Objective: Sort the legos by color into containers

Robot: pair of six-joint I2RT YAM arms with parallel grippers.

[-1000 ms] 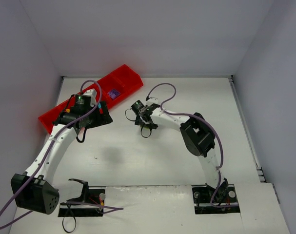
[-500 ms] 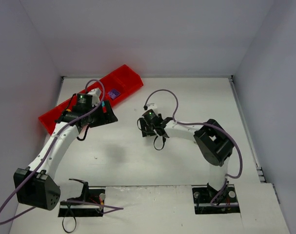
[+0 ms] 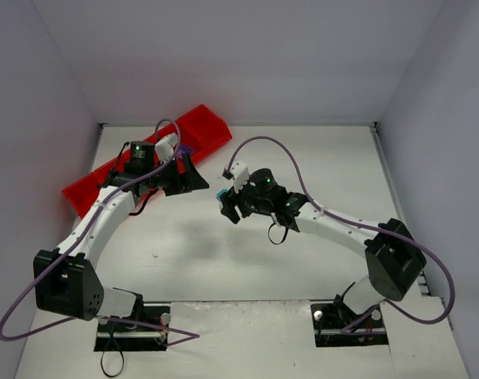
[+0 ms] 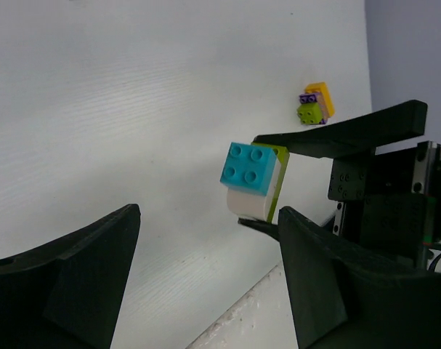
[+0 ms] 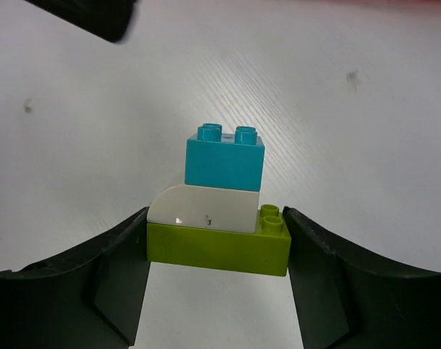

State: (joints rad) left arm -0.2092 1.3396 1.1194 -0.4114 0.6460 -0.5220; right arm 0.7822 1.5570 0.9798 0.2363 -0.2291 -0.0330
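My right gripper (image 5: 216,251) is shut on a lego stack (image 5: 219,218): a lime green base, a white curved brick and a teal-blue brick on top. Its fingers press the ends of the green base and hold the stack above the table. In the top view the right gripper (image 3: 226,204) is mid-table with the stack (image 3: 221,194) at its tip. My left gripper (image 3: 193,180) is open and empty, just left of the stack. The left wrist view shows the stack (image 4: 253,178) beyond my open left gripper (image 4: 205,280). The red tray (image 3: 89,185) lies at the far left.
A second small stack of yellow-orange, purple and green bricks (image 4: 316,104) stands on the table far off near the wall. White walls close the table on three sides. The right arm stretches across the middle of the table.
The left gripper has swung right, off the tray, toward the right gripper. The right arm has stretched out, its elbow moving right and toward me. The held stack now shows at its tip.
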